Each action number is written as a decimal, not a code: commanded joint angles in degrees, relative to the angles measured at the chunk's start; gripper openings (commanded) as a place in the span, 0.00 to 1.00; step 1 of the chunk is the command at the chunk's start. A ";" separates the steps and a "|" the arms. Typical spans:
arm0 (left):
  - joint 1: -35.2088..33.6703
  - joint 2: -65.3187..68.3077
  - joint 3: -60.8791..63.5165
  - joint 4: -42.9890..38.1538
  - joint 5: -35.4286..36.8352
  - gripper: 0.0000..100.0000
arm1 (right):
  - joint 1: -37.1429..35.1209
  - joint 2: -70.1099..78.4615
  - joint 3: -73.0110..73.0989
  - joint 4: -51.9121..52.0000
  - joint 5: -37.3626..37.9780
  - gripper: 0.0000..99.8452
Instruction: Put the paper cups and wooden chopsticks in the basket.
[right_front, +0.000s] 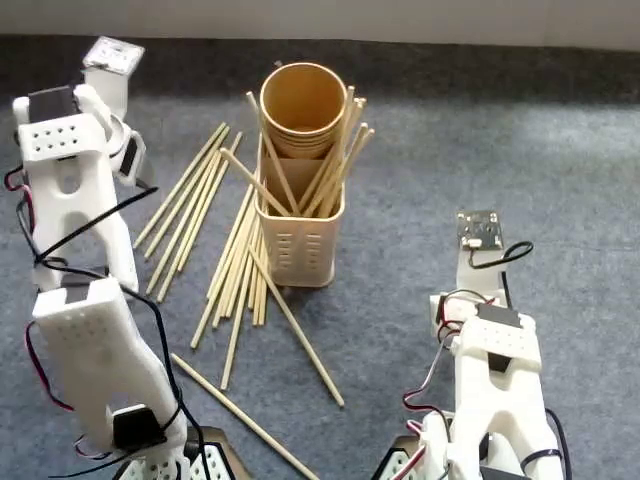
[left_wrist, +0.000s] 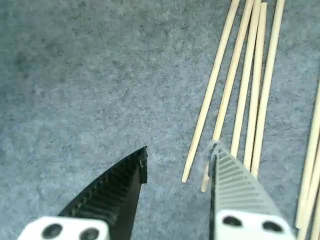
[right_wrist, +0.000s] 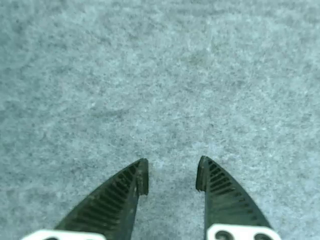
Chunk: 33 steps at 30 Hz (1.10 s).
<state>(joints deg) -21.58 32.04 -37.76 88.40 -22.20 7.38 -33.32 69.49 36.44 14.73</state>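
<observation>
Beige plastic forms the slotted basket (right_front: 300, 245), which stands upright on the grey carpet (right_front: 520, 150). Inside the basket sits a stack of paper cups (right_front: 302, 100), mouth up, with several wooden chopsticks (right_front: 338, 160) leaning around the stack against the basket's rim. Many loose chopsticks (right_front: 185, 210) lie flat on the carpet on the left arm's side of the basket, and a further bundle (right_front: 240, 270) fans out from the basket's base towards the arms. The left gripper (left_wrist: 179, 150) hangs over the carpet beside the basket, fingers spread apart and holding nothing, its pale finger (left_wrist: 235, 185) above the ends of a few loose chopsticks. The right gripper (right_wrist: 172, 167) is on the basket's other side, fingers parted and gripping nothing, over plain carpet.
</observation>
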 joint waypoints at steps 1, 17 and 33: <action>3.38 7.78 -6.64 -2.20 -2.55 0.23 | -0.40 0.04 0.48 -1.10 0.70 0.17; 9.80 33.80 -24.22 4.40 -2.64 0.19 | -0.40 -0.04 2.33 -4.62 0.88 0.17; 11.03 26.24 -54.02 12.48 4.57 0.00 | -0.40 -0.04 2.33 -4.62 0.88 0.17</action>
<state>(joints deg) -12.70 67.30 -83.30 100.35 -21.76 7.38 -33.32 71.87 32.84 14.99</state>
